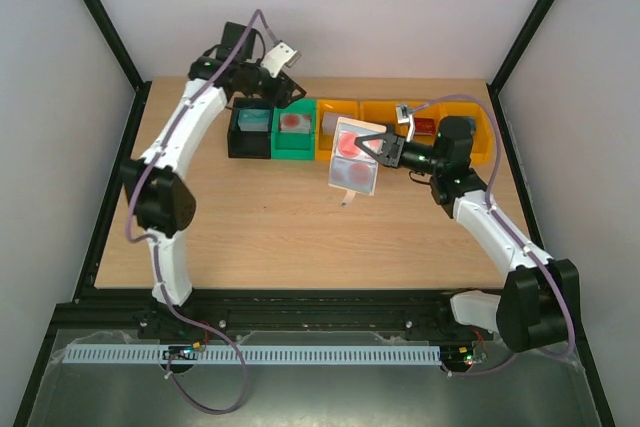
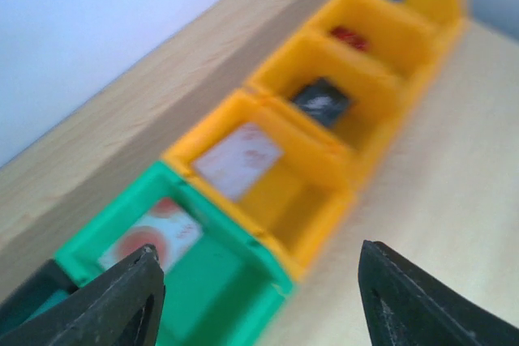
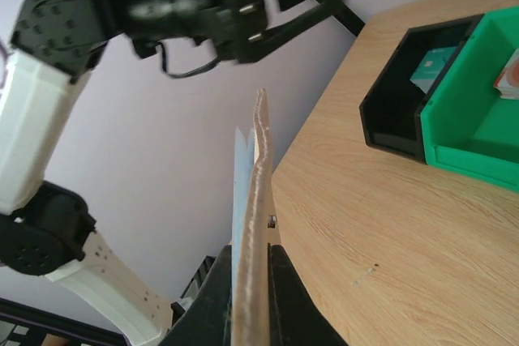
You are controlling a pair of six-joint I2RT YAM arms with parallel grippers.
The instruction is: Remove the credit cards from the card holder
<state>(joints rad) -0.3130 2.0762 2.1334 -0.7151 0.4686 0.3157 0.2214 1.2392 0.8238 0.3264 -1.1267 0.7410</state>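
Currently right gripper (image 1: pixel 378 150) clamped on card holder (image 1: pixel 357 175), held off table (image 1: pixel 280 237) before orange bins (image 2: pixel 324 224); red-printed card (image 1: pixel 348 144) shows inside. Left gripper (image 2: pixel 259 281) wide open, empty, over green bin (image 2: pixel 207 281). Card print too blurred to read.

2 white arms (image 1: pixel 185 132), black joints (image 1: pixel 165 202), greyish-purple cables (image 1: pixel 470 99), seemingly black fingers (image 2: pixel 122 305).

Bright, even, diffuse light, faint shadows; left wrist view blurred throughout, top view sharp.
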